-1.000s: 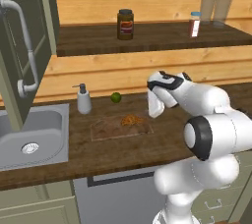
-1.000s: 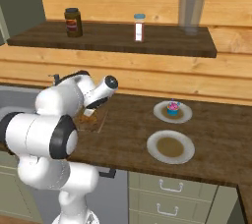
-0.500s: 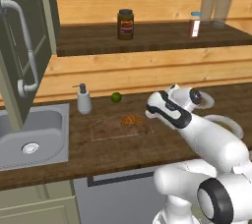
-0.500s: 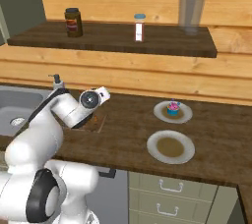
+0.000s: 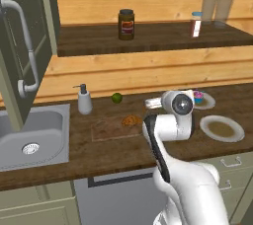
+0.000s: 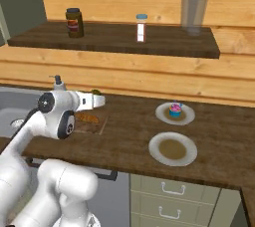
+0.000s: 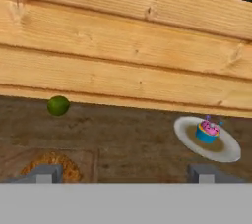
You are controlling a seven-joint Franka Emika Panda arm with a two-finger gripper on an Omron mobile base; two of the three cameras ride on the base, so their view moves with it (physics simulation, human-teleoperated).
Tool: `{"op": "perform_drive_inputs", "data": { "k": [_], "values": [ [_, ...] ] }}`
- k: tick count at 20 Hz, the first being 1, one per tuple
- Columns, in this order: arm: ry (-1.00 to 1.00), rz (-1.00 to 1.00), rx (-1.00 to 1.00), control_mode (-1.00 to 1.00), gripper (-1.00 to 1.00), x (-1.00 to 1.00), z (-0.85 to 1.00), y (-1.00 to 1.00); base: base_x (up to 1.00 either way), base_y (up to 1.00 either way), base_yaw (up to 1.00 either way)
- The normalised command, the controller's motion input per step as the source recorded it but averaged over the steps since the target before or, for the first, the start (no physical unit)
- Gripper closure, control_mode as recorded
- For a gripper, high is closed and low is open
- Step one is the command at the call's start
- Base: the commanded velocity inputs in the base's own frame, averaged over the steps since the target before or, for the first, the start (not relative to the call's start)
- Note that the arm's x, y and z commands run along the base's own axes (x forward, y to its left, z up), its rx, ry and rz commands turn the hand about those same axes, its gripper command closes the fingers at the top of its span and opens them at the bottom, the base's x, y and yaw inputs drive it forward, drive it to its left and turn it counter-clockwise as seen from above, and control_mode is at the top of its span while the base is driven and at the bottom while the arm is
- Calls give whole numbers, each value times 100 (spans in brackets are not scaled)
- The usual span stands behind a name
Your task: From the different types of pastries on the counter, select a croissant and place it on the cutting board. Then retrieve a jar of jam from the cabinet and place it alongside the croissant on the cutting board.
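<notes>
The golden croissant (image 5: 131,120) lies on the cutting board (image 5: 106,131), free of the gripper; it also shows as the croissant (image 6: 88,118) and the croissant (image 7: 53,164). My gripper (image 7: 122,175) is open and empty, its fingertips (image 7: 43,173) wide apart, aimed at the back wall above the board's right part. The hand (image 5: 153,103) hovers just right of the croissant. A cupcake (image 5: 198,95) sits on a white plate (image 5: 209,102) on the counter (image 5: 123,150). The cabinet door (image 5: 24,26) with its pale handle (image 5: 28,56) stands at the left. The jar of jam is on the shelf.
A lime (image 5: 116,97) and a soap dispenser (image 5: 84,100) stand behind the board, with the sink (image 5: 29,137) to its left. An empty plate (image 5: 222,129) lies at the right. On the shelf (image 5: 148,36) are a dark labelled jar (image 5: 126,24), a shaker (image 5: 196,24) and a glass (image 5: 217,9).
The arm has refolded, its elbow swinging down in front of the base, while the hand stays near the board's right side. The croissant has not moved.
</notes>
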Motion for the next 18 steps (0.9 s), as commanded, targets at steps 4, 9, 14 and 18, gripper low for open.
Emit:
{"op": "perform_drive_inputs", "data": {
  "k": [4, 9, 14, 18],
  "values": [
    [3, -54, 28, -100, -100, -81, 78, -8, 0, 0, 0],
    [0, -39, 26, -100, -100, -74, 77, -9, 0, 0, 0],
    [-10, -11, 12, -100, -100, -85, 90, 2, 0, 0, 0],
    [-9, 7, 9, -100, -100, -100, 68, 0, 0, 0, 0]
  ]
}}
